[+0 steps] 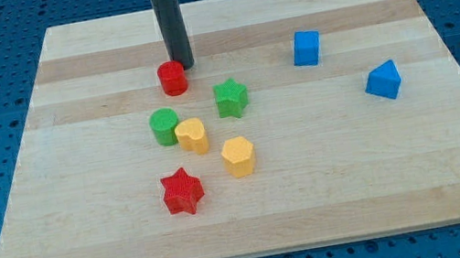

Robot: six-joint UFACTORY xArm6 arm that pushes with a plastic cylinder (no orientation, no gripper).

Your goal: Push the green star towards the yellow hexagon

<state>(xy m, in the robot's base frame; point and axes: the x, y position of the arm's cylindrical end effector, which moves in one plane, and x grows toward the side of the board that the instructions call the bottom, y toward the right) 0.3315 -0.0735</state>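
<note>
The green star (231, 97) lies near the middle of the wooden board (91, 244). The yellow hexagon (238, 156) lies below it toward the view's bottom, a short gap apart. My tip (184, 66) stands at the view's upper middle, just above and right of the red cylinder (173, 79), up and to the left of the green star and apart from it.
A green cylinder (165, 126) and a yellow heart (193, 136) touch each other left of the star. A red star (183, 192) lies lower left. A blue cube (307, 47) and a blue triangular block (383, 80) lie at the right.
</note>
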